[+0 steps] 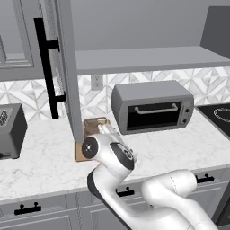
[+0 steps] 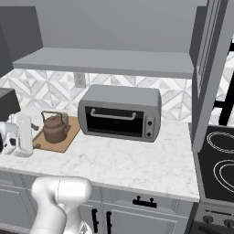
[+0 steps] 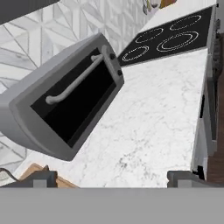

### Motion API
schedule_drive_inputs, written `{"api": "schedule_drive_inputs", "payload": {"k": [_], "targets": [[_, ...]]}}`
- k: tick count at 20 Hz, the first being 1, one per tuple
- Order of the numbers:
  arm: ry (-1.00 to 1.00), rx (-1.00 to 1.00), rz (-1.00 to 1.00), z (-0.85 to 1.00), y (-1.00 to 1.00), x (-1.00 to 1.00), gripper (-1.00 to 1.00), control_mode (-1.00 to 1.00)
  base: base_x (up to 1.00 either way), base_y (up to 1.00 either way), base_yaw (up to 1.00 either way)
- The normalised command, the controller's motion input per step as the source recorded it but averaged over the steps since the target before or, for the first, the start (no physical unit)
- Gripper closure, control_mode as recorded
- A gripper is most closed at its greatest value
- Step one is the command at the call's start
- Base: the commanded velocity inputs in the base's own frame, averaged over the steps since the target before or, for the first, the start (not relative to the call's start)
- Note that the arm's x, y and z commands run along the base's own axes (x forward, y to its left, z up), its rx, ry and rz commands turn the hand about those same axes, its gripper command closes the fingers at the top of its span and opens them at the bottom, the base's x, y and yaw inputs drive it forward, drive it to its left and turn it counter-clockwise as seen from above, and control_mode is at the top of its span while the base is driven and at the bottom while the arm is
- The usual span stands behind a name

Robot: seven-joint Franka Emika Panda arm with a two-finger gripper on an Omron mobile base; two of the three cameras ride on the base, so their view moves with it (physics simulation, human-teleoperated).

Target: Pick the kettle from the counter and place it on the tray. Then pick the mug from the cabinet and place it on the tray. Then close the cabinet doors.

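The kettle (image 2: pixel 55 127) is sitting on the tray (image 2: pixel 67 139), left of the toaster oven (image 2: pixel 121 113) on the counter (image 2: pixel 137 160). The cabinet (image 1: pixel 143 58) is standing open, its 2 cabinet doors (image 1: pixel 67 67) swung outward. The gripper (image 3: pixel 111 179) is hanging beside the tray with its 2 fingertips (image 3: pixel 41 178) spread wide, pinching nothing, and looking along the counter toward the cooktop (image 3: pixel 168 39).
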Motion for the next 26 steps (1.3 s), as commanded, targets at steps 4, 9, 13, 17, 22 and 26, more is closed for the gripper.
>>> {"api": "schedule_drive_inputs", "payload": {"k": [4, 9, 13, 17, 22, 26], "targets": [[0.0, -0.3, -0.03, 0.0, 0.19, -0.05, -1.0, -1.0, 0.0, 0.0, 0.0], [0.0, -0.26, -0.06, 0.2, 0.4, -0.13, -1.0, -1.0, 0.0, 0.0, 0.0], [0.0, -0.25, -0.07, 0.23, 0.64, -0.01, -1.0, -1.0, 0.0, 0.0, 0.0], [0.0, -0.25, -0.06, 0.16, 0.76, 0.0, -1.0, -1.0, 0.0, 0.0, 0.0], [-0.05, -0.2, -0.03, 0.26, 0.8, 0.0, -1.0, -1.0, 0.0, 0.0, 0.0], [-0.16, -0.16, 0.0, 0.33, 0.76, 0.0, -1.0, -1.0, 0.0, 0.0, 0.0]]}}
